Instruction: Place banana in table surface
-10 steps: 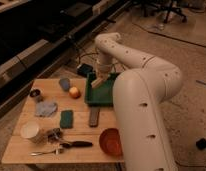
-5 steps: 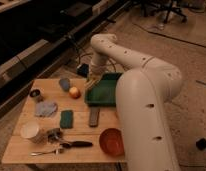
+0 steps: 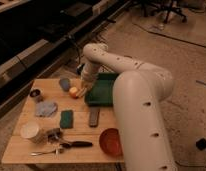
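Moved left since the earlier frames: gripper [image 3: 84, 90] has gone from above the green tray [image 3: 107, 94] to its left edge, now well above the table surface [image 3: 21, 146]. The claw is narrow; can't tell whether it is holding. A pale yellow bit at its tip looks like the banana [image 3: 82, 93]. It sits right at the gripper, just beside the round orange-yellow fruit [image 3: 73, 92]; contact with the wood can't be told.

1 grey-blue lump [image 3: 64, 83] lies behind the fruit, near the back edge. 1 small dark can [image 3: 36, 94] stands at the left, with a blue-grey cloth [image 3: 46, 108] just in front of it. 1 green sponge [image 3: 66, 119] lies flat in the middle, and a dark flat bar [image 3: 94, 116] sits to its right, in front of the tray.

Front edge: white cup [image 3: 31, 131] at the left, a black-handled utensil [image 3: 75, 144] lying flat, and a red bowl [image 3: 111, 141] partly behind the white arm [image 3: 141, 105].
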You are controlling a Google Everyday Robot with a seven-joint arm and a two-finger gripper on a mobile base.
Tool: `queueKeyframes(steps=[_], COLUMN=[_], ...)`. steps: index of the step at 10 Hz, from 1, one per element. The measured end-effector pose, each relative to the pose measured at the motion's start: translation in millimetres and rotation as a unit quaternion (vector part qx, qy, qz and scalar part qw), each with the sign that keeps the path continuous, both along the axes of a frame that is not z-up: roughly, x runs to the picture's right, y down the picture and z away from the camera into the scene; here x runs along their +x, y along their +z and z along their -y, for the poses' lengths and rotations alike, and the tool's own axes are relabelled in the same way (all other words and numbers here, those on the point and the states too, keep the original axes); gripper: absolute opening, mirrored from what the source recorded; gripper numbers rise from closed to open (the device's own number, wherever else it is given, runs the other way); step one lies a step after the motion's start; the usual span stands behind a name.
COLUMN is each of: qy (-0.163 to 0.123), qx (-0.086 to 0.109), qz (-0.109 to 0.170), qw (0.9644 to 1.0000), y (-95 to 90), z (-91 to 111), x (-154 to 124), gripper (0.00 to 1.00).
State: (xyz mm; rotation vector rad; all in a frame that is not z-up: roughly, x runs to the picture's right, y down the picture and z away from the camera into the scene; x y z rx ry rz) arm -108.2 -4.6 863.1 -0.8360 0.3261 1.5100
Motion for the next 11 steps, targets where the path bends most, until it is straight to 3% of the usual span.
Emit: queueKeyframes(steps=[3,7,11], qy=[-0.033,-0.047,-0.079], qx=[0.015,0.002,-0.007], qz=[0.03,0.029,0.067], qw=[0.9989,0.9985,0.9946], y=[-11.7,-12.1,-11.3], z=[-13,-34,-54], x=[-17,-22,-30], gripper=[0.0,0.0,0.0])
